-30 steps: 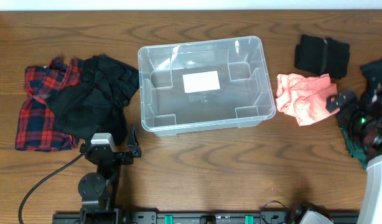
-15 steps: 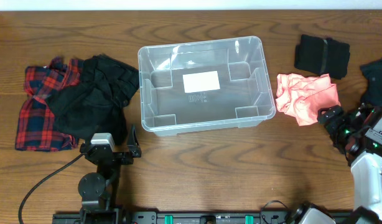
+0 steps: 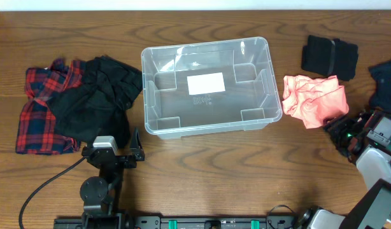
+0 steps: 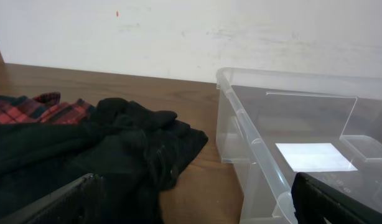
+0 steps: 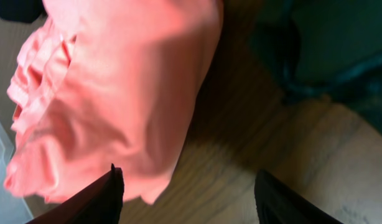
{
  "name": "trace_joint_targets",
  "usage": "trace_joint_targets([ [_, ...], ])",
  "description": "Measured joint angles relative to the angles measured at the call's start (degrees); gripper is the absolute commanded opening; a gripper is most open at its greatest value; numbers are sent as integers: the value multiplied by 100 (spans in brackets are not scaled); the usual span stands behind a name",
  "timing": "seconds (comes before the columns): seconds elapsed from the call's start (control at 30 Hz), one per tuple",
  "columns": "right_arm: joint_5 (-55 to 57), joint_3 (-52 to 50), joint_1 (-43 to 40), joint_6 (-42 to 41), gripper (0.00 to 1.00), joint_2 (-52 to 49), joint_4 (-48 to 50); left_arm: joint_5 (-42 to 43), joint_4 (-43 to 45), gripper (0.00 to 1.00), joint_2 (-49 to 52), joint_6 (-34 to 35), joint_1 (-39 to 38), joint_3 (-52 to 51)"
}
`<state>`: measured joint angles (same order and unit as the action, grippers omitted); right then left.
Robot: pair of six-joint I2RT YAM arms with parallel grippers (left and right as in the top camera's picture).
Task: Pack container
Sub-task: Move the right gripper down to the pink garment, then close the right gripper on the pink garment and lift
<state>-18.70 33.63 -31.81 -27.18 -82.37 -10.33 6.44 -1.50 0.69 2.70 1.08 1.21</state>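
The clear plastic container (image 3: pixel 208 86) with a white label stands empty at the table's middle; its near corner shows in the left wrist view (image 4: pixel 290 155). A pink garment (image 3: pixel 313 100) lies to its right and fills the upper left of the right wrist view (image 5: pixel 116 87). My right gripper (image 3: pixel 344 132) is open, just below the pink garment's lower right edge, with bare wood between its fingers (image 5: pixel 188 193). My left gripper (image 3: pixel 113 154) is open and empty near the front edge, below a black garment (image 3: pixel 97 102).
A red plaid shirt (image 3: pixel 39 111) lies under the black garment at the left. A folded black garment (image 3: pixel 329 56) sits at the back right. A dark teal garment (image 3: pixel 385 76) lies at the right edge, also in the right wrist view (image 5: pixel 328 50).
My right gripper has moved down and left from the dark teal garment to the pink garment's lower right edge. The left arm has not moved.
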Motion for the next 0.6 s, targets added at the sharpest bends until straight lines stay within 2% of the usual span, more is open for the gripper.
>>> trace_joint_targets([
  [0.23, 37, 0, 0, -2, 70, -483, 553, -2, 0, 98, 0, 0, 0, 0],
  [0.6, -42, 125, 249, -26, 70, -1147, 1676, 0, -2, 98, 0, 0, 0, 0],
])
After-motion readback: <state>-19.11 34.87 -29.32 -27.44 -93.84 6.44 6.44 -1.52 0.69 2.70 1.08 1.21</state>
